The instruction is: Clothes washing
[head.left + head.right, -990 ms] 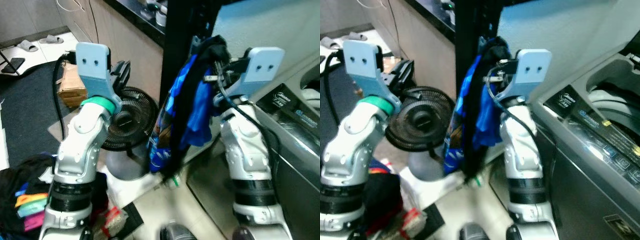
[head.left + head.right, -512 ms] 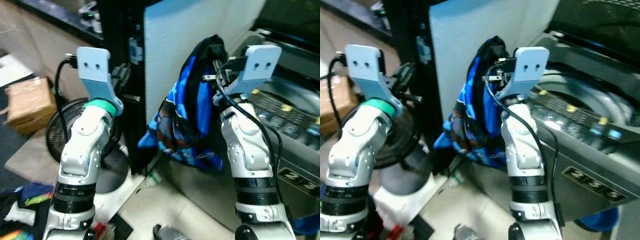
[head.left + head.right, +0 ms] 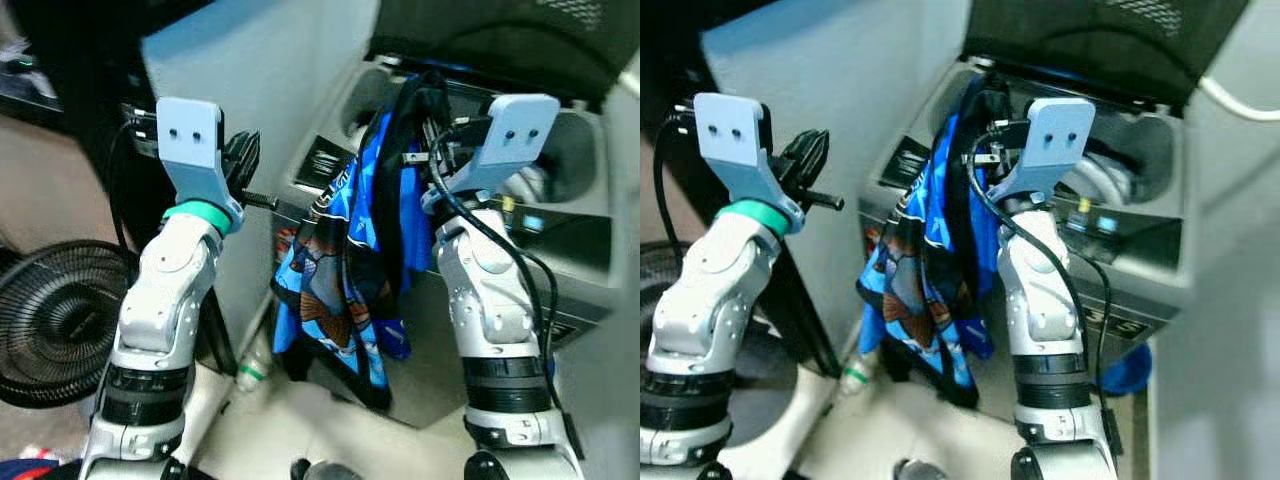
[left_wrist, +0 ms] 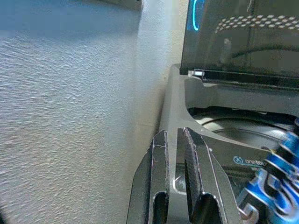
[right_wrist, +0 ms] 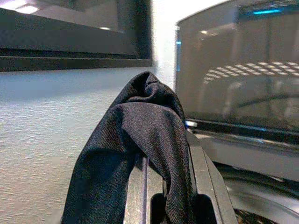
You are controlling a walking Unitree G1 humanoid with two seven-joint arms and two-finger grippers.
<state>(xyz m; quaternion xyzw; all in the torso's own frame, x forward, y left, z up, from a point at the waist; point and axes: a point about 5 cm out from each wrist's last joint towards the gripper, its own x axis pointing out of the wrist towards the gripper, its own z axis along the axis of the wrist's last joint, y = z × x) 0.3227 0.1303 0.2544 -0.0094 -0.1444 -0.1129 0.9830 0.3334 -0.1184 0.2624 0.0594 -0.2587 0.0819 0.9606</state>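
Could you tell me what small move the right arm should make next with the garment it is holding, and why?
Probably carry the right gripper forward over the open washing machine. It is shut on the blue and black garment, which hangs down in front of the machine's front panel, outside the tub. The lid is up, so the drum looks open to take it. The left gripper is shut, holding nothing.

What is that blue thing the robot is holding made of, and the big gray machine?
The blue patterned garment looks like soft woven cloth: it hangs limp and folds over the right gripper. The washing machine seems smooth gray plastic or painted metal, slightly glossy.
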